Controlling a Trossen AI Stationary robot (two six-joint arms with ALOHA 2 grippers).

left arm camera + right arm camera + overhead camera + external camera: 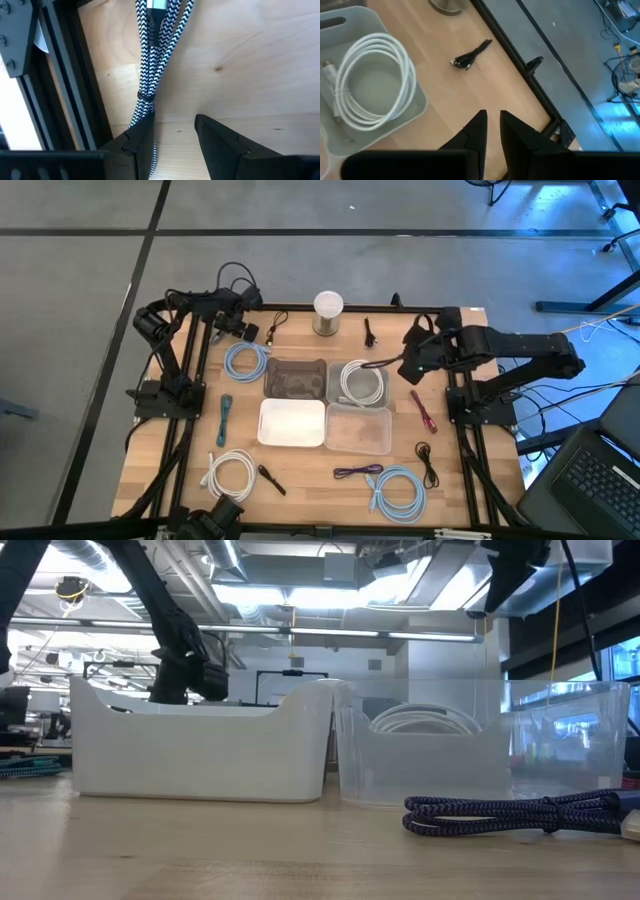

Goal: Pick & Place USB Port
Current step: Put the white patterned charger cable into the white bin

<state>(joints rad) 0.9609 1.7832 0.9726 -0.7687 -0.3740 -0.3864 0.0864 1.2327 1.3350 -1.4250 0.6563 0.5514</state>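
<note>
No readable brand, label or writing on anything in view.

Left gripper sits upper left of the high view, low over the counter near its far edge. In left wrist view its jaws are spread, one finger right beside a black-and-white braided cable that runs up the frame past the arm's frame rail; can't tell if finger touches it. Cable lies flat on the wood, not lifted.

Right gripper is right of centre in the high view, above the counter just beside the grey bin holding a coiled white cable. Right wrist view: jaws nearly together w/ a narrow gap, nothing between them; fingers over bare wood. Same view shows a small black cable lying upper centre, apart from the bin.

Other things, high view:
- white bin centre, clear bin to its right, dark bin above the white one
- white roll top centre
- light-blue coil left of the dark bin, another light-blue coil lower right
- white coil lower left
- teal cable left of white bin
- pink cable right of clear bin
- purple cable bottom centre; in the low view it lies in the foreground, lower right, in front of the clear bin.
</note>
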